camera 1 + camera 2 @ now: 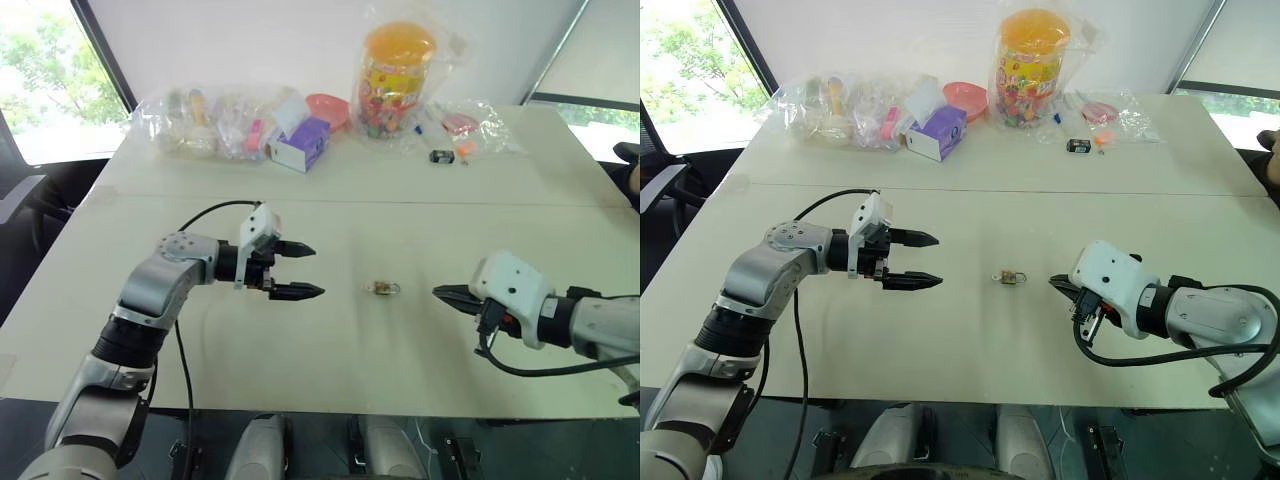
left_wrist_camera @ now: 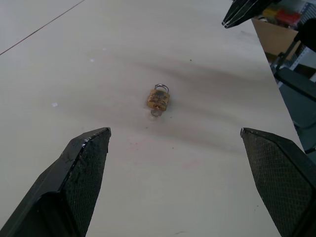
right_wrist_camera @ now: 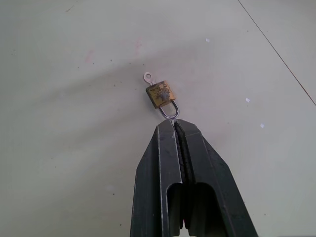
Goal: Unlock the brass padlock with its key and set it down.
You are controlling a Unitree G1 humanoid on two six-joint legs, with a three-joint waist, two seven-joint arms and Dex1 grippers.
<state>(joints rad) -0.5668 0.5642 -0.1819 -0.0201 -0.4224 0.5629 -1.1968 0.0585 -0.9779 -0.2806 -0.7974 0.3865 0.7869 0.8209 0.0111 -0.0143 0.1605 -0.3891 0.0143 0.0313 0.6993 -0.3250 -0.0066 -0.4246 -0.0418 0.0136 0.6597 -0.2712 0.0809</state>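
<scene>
Brass padlock [image 3: 161, 94] flat on the tabletop [image 1: 330, 340], key [image 3: 147, 76] at its base, between both grippers. Left gripper [image 1: 297, 270] well apart, fingers spread wide. Right gripper [image 3: 175, 124] near the shackle, fingers pressed together, holding nothing. Bagged clutter [image 1: 215, 122] at far edge.

The left pincer [image 2: 175, 185] stands wide open, its two black fingers [image 2: 81, 173] rising on either side of bare pale bench [image 2: 74, 64]. Between and beyond them lies the brass padlock [image 2: 158, 98], flat on the bench with a small key [image 2: 155, 112] sticking out of its body. The right pincer [image 2: 244, 11], closed to a point, hangs farther off.
</scene>
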